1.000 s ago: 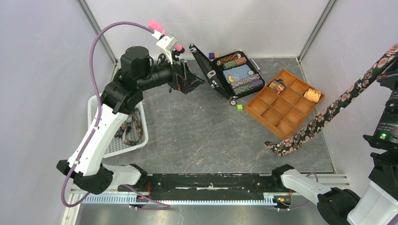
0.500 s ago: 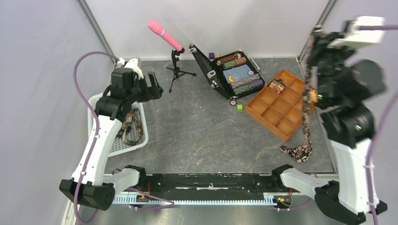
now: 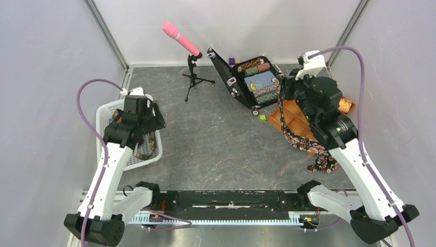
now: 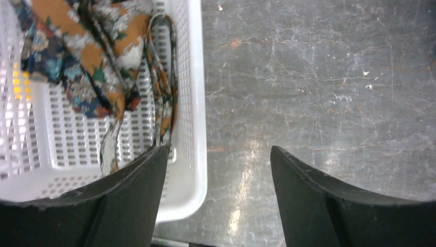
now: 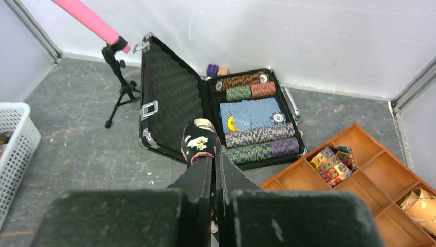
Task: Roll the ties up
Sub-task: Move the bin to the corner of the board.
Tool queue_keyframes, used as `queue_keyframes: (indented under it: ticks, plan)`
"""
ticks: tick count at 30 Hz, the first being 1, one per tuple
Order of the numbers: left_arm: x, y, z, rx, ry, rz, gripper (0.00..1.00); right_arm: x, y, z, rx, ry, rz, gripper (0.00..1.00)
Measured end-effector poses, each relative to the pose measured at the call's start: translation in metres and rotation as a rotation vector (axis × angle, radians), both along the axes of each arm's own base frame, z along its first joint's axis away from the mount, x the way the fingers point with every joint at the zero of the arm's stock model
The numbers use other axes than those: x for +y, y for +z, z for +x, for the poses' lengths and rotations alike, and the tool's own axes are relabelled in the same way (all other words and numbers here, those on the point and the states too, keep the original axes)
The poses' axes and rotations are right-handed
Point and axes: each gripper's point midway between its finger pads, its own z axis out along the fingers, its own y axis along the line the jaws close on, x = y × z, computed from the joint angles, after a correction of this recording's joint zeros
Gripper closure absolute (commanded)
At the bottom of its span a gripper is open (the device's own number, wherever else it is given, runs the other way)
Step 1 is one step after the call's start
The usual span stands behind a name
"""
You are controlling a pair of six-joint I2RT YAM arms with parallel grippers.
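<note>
The right gripper [image 5: 215, 154] is clenched on one dark tie [image 5: 198, 141] with a pale floral print. In the right wrist view its two fingers are pressed together at the lower middle of the frame, and the tie's folded end bulges just above their tips. In the top view this tie hangs from the pincer at the upper right, passes in front of the left part of the orange tray [image 3: 299, 121] and ends in a crumpled heap on the table [image 3: 221, 139] at the lower right. The left gripper [image 4: 218, 150] is released and holds nothing. Its fingers are spread wide at the bottom of the left wrist view, one in front of the white basket [image 4: 198, 77] and the other in front of bare table. More ties [image 4: 90, 56] lie tangled inside the basket at the upper left of that frame: a broad orange-and-navy floral piece and a narrow strip beside it, though I cannot tell how many ties these make. The tray holds two rolled pieces in separate compartments, a multicoloured coil [image 5: 331, 160] and a tan-gold coil [image 5: 422, 201] at the right edge. One open black case [image 5: 169, 103] holds four rows of striped chips [image 5: 262, 151]. One pink microphone [image 5: 90, 18] stands on a tripod at the upper left.
</note>
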Motion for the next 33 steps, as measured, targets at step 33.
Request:
queue_keyframes:
  ticks: [33]
  plan:
    - [0.033,-0.116,-0.134,0.17,0.77,-0.279,0.32,0.007,-0.037,-0.022,-0.014,0.071,0.089,1.0]
